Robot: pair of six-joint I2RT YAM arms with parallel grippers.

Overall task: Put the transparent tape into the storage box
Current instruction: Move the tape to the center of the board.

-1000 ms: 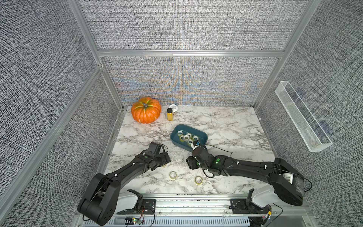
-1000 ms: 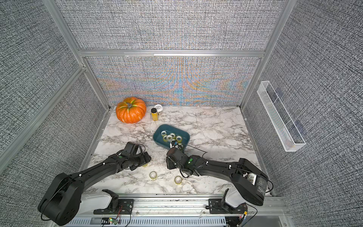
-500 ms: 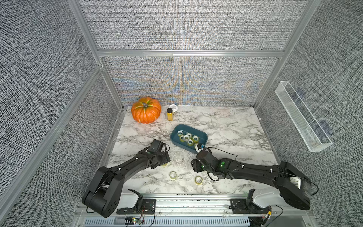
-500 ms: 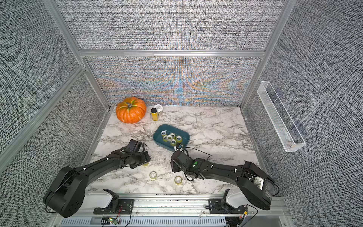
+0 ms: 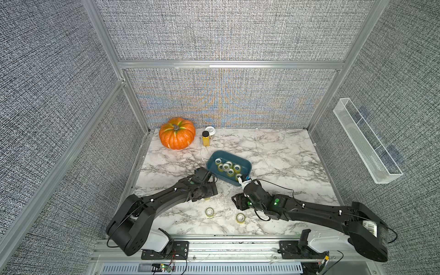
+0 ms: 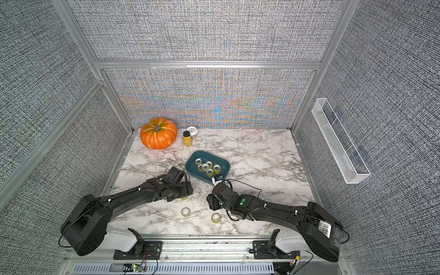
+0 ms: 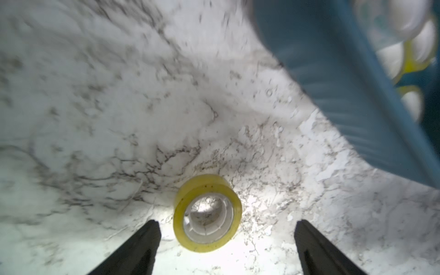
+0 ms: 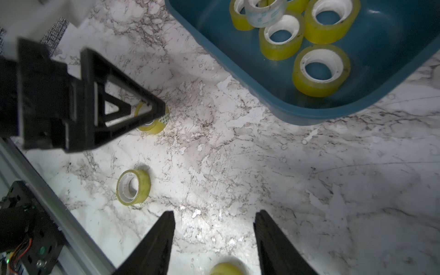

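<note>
A pick-up is judged to be in hand. The left gripper [image 7: 227, 222] is held wide apart and empty over a yellowish transparent tape roll [image 7: 201, 188], which lies flat on the marble tabletop [image 5: 273, 154], near the teal storage box [image 8: 273, 104]; several rolls are already seen inside. The right gripper [image 8: 214, 214] is moderately parted, with nothing held. Two more rolls [image 5: 209, 212] [image 5: 240, 217] are left towards the front, the second close to the right gripper. Next, the left jaws should be lowered astride the roll, closed on its outer wall, and carried over the rim.

grey woven wall panels [image 5: 214, 35] in aluminium framing [image 5: 228, 64] enclose a marble tabletop [image 5: 273, 152].
</note>
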